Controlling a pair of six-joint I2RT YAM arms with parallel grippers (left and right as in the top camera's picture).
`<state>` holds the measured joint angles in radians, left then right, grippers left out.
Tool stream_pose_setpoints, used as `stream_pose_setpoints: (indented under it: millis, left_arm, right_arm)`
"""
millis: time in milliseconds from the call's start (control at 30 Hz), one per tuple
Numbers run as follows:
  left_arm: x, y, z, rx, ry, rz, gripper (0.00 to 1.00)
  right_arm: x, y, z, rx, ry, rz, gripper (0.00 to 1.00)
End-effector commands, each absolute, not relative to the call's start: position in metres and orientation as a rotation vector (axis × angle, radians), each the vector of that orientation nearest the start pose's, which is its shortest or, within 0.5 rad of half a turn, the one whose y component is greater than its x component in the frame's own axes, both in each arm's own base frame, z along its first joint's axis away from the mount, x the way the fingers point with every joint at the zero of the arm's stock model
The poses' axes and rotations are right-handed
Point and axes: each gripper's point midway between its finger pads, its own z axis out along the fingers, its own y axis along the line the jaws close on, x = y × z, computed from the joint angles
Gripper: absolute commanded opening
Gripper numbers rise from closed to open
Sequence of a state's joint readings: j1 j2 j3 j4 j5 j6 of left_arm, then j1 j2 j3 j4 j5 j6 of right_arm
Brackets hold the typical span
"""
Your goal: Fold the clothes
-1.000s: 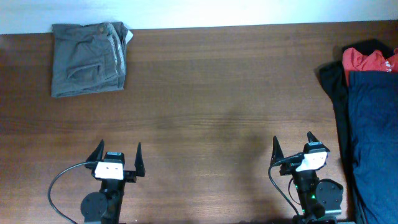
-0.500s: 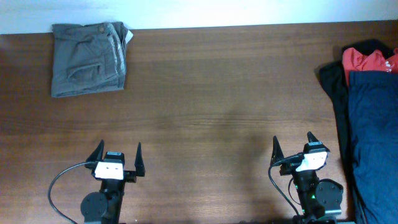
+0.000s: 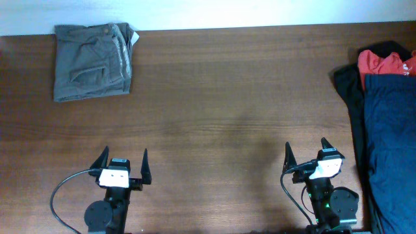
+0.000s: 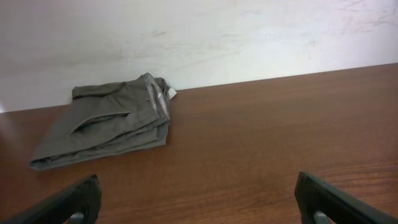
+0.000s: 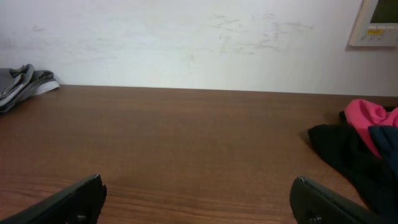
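Folded grey-khaki trousers (image 3: 91,60) lying flat at ten o'clock on the brown surface (image 3: 227,110), close against the pale wall (image 4: 199,37). Over at three o'clock, heaped at the edge and partly cut off by the frame: navy blue garment (image 3: 390,143) on top, running down toward four o'clock. Red tee (image 3: 383,63) with a touch of white print poking out at twelve o'clock of the heap. Black garment (image 3: 346,81) underneath, spilling out toward nine o'clock of it. Left fingers (image 3: 145,168) at seven o'clock, spread wide, gripping nothing, well apart from the trousers. Right fingers (image 3: 288,158) at five o'clock, likewise spread wide and gripping nothing, near the heap but not touching it.
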<state>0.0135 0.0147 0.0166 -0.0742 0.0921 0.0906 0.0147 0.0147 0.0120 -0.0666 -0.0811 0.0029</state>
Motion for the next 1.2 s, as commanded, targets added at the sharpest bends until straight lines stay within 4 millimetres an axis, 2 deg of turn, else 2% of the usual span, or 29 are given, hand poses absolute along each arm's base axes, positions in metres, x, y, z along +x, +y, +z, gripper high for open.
stream_pose_setpoints:
  millis: [0, 1000, 1067, 1167]
  left_arm:
    - [0.246, -0.01, 0.158, 0.138, 1.636, 0.031, 0.99]
    - [0.246, -0.01, 0.158, 0.138, 1.636, 0.031, 0.99]
    - [0.246, -0.01, 0.158, 0.138, 1.636, 0.031, 0.99]
    - [0.246, -0.01, 0.158, 0.138, 1.636, 0.031, 0.99]
  right_arm:
    - [0.245, 0.022, 0.159, -0.088, 1.635, 0.098, 0.99]
    - [0.245, 0.022, 0.16, -0.088, 1.628, 0.1, 0.99]
    - [0.244, 0.03, 0.16, -0.091, 1.633, 0.175, 0.99]
    - [0.239, 0.051, 0.162, -0.058, 1.638, 0.399, 0.99]
